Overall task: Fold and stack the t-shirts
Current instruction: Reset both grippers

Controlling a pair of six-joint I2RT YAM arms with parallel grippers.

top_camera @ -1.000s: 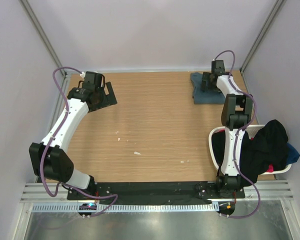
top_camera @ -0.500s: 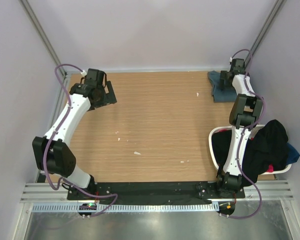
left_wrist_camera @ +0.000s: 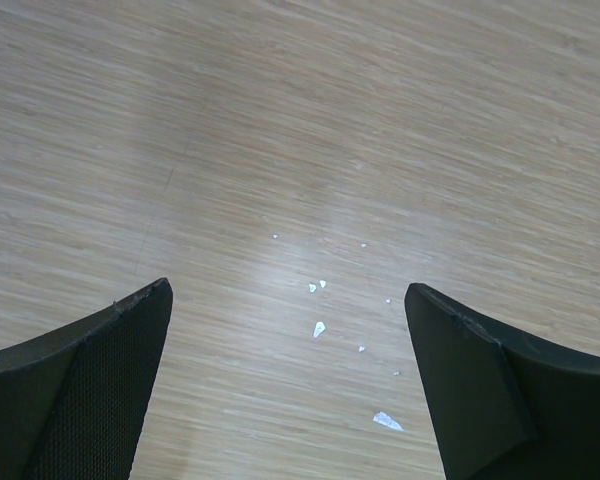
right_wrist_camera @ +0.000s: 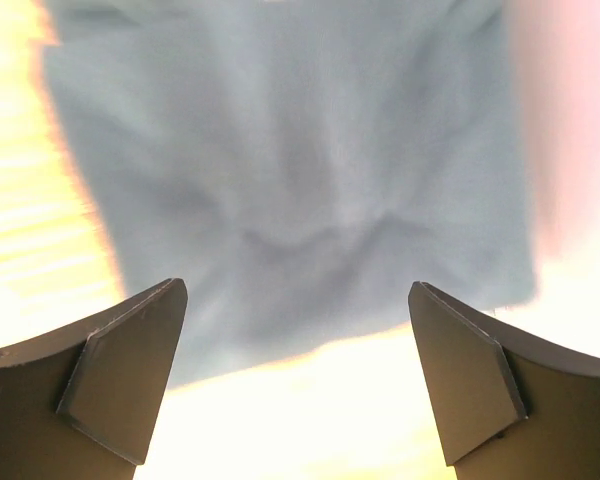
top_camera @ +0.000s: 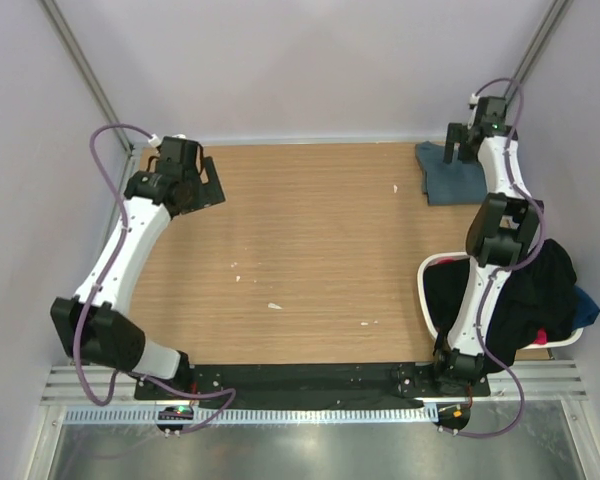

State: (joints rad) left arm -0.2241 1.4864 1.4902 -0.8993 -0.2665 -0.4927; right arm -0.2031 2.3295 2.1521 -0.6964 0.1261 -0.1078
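Upper left of the overhead view: left gripper (top_camera: 204, 184) over the wooden table (top_camera: 310, 250), jaws fully spread, holding nothing. Upper right: folded blue-grey t-shirt (top_camera: 448, 182) lies flat in the table's corner. The right gripper (top_camera: 458, 150) is over it, jaws wide, empty. Lower right: white basket (top_camera: 421, 285) holding dark t-shirts (top_camera: 540, 290).

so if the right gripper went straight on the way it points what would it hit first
Most likely the folded blue-grey t-shirt: it fills the view between the open jaws of the right gripper, with nothing else in between. How far off it lies is unclear.
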